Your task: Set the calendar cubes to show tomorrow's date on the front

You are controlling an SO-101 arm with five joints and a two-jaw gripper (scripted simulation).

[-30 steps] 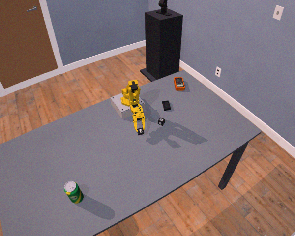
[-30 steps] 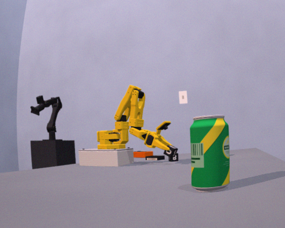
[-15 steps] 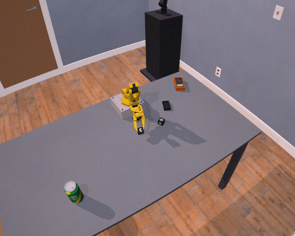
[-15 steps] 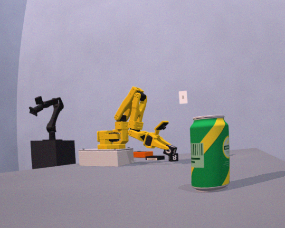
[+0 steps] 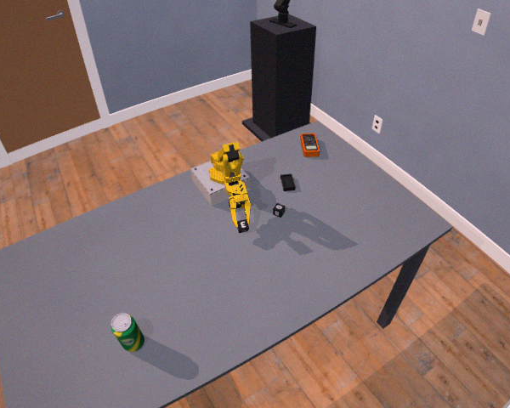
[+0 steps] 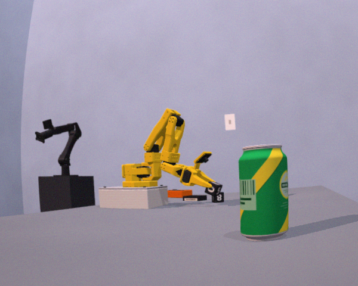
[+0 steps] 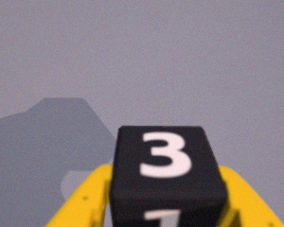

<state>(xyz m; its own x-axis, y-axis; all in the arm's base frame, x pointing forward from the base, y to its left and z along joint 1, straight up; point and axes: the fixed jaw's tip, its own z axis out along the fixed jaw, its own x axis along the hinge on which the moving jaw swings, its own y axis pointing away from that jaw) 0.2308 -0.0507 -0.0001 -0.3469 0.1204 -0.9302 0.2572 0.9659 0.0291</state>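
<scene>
Green and yellow, a drinks can (image 5: 130, 336) (image 6: 263, 190) stands upright nearest the exterior camera, on the grey table (image 5: 158, 263) (image 6: 142, 252) (image 7: 62, 47), well apart from the other items. Next comes the claw (image 5: 242, 222) (image 6: 212, 185) (image 7: 168, 189) of the yellow arm (image 5: 232, 168) (image 6: 173, 138), clamped on a black digit cube. That held cube (image 5: 243, 226) (image 6: 215, 188) (image 7: 166, 163) is off the table and tilted; the wrist view reads 3 on one face and part of a 1 on the next (the lower edge of the frame cuts it off).

The arm's foot is on a pale box (image 5: 201, 186) (image 6: 123, 198). The loose cube (image 5: 278, 210) (image 6: 218, 197) rests flat on the table, outside the tray, an 8 on the side facing the exterior camera. From above, the two cubes are apart (they overlap only in the exterior view).

Farther back, the small black tray (image 5: 287, 182) (image 6: 194, 198) sits on the table with neither cube in it. A pale label shows on one side (its lettering too small to read). Beyond lies an orange multimeter (image 5: 309, 145) (image 6: 179, 193). Behind the table, a black pedestal (image 5: 281, 74) (image 6: 55, 193) carries a black arm (image 5: 283, 15) (image 6: 68, 148).
</scene>
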